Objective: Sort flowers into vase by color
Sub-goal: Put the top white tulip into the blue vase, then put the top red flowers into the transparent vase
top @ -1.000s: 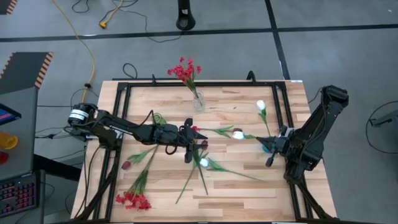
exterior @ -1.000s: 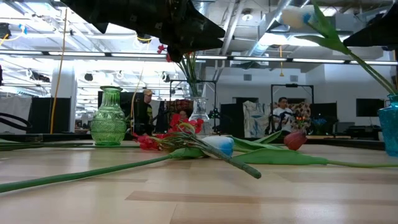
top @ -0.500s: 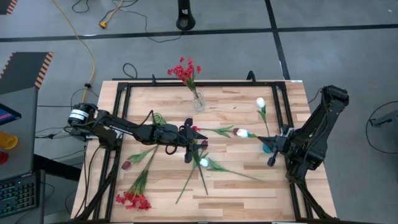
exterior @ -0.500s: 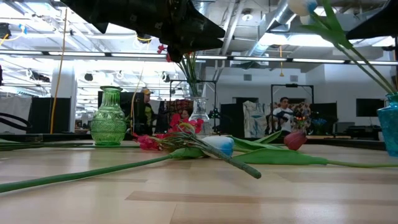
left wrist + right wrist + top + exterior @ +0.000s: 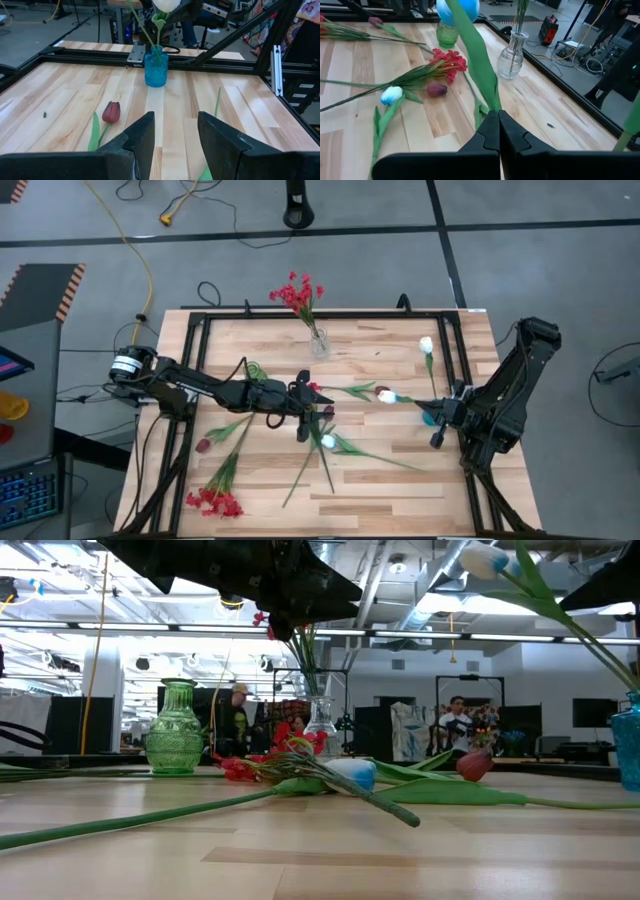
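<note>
My right gripper [image 5: 498, 120] [image 5: 437, 416] is at the table's right side by the blue vase [image 5: 156, 70] [image 5: 427, 418], shut on a white tulip [image 5: 457, 7] [image 5: 386, 395] that leans toward the table's left. A second white tulip [image 5: 426, 345] stands in the blue vase by its stem. My left gripper [image 5: 175, 135] [image 5: 305, 416] hangs open over the table's middle, above loose flowers: a white tulip [image 5: 327, 442] and a maroon bud [image 5: 111, 112] lying on the wood. Red sprays [image 5: 297, 292] stand in the clear glass vase [image 5: 318, 343]. My right gripper pinches the white tulip's green stem and leaf [image 5: 490, 102] between its two shut fingers, well below the bud. The flower rises from the fingers, tilted toward the table's left, with its bud [image 5: 490, 560] high above the wood. The gripper hides the stem's lower end.
A green glass vase [image 5: 176, 730] [image 5: 447, 32] stands left of the middle, partly under my left arm. A red spray [image 5: 213, 500] and a maroon bud [image 5: 204, 445] lie near the near-left corner. A black frame [image 5: 190, 330] rims the table. People stand in the room beyond.
The white tulip buds above the blue vase have swayed a little; the one standing in the vase has drifted slightly toward the table's right. Both arms have kept nearly still.
</note>
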Robot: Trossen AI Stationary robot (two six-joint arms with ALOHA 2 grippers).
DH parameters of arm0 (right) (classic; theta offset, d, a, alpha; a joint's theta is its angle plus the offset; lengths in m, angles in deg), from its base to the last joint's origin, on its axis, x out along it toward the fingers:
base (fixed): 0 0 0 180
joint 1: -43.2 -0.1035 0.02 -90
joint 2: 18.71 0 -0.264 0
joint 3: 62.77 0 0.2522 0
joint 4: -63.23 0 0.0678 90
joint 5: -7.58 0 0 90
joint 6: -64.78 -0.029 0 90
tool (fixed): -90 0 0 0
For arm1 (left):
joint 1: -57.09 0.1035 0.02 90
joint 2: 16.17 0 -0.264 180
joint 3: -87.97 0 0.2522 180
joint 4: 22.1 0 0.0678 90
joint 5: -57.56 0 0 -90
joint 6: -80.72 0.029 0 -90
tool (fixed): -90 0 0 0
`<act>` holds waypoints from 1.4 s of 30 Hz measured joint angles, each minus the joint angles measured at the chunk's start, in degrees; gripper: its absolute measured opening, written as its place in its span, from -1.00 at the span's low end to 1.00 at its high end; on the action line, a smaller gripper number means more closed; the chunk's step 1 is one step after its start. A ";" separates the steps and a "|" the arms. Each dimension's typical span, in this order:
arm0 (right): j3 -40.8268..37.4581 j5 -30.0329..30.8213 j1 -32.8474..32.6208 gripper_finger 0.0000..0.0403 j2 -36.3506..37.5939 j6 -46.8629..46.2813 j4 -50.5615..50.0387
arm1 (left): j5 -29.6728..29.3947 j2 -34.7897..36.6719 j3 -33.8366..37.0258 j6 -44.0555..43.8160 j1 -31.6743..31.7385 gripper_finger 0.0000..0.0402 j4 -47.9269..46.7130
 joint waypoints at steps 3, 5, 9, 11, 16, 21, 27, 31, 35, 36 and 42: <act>0.00 -0.02 0.00 -0.91 0.00 -0.02 -0.56 | 0.00 0.00 0.00 0.00 0.00 -0.32 -0.28; 0.42 -0.49 -0.02 -0.91 0.00 -0.07 -1.33 | 0.00 0.00 0.00 -0.02 0.00 -0.32 -0.64; 3.15 -1.79 -0.33 -0.91 0.00 -0.16 -4.49 | 0.00 -0.02 0.02 -0.02 0.00 -0.32 -0.83; 4.55 -2.40 -0.83 -0.91 0.01 -0.19 -6.51 | 0.00 -0.02 0.02 0.00 0.00 -0.32 -0.83; 6.96 -5.00 -2.38 -0.91 0.02 -3.20 -11.10 | 0.00 -0.02 0.02 -0.29 -0.04 -0.32 -0.81; 9.05 -11.15 -3.60 -0.91 0.00 -6.96 -14.86 | 0.00 -0.02 0.02 -0.39 -0.04 -0.32 -0.81; 12.14 -20.17 -4.59 -0.90 0.00 -8.07 -15.84 | 0.00 -0.02 0.02 -0.39 -0.04 -0.32 -0.81; 14.16 -27.04 -4.59 -0.90 0.00 -8.07 -15.80 | 0.00 -0.02 0.02 -0.39 -0.04 -0.32 -0.81; 15.56 -32.38 -4.44 -0.87 0.00 -8.08 -15.36 | 0.00 -0.02 0.02 -0.39 -0.04 -0.32 -0.80; 15.76 -33.64 -4.33 -0.86 0.00 -8.32 -15.16 | 0.00 -0.02 0.02 -0.39 -0.04 -0.32 -0.80; 15.82 -39.68 -4.33 -0.80 0.00 -13.72 -13.40 | 0.00 -0.02 0.02 -0.41 -0.04 -0.32 -0.78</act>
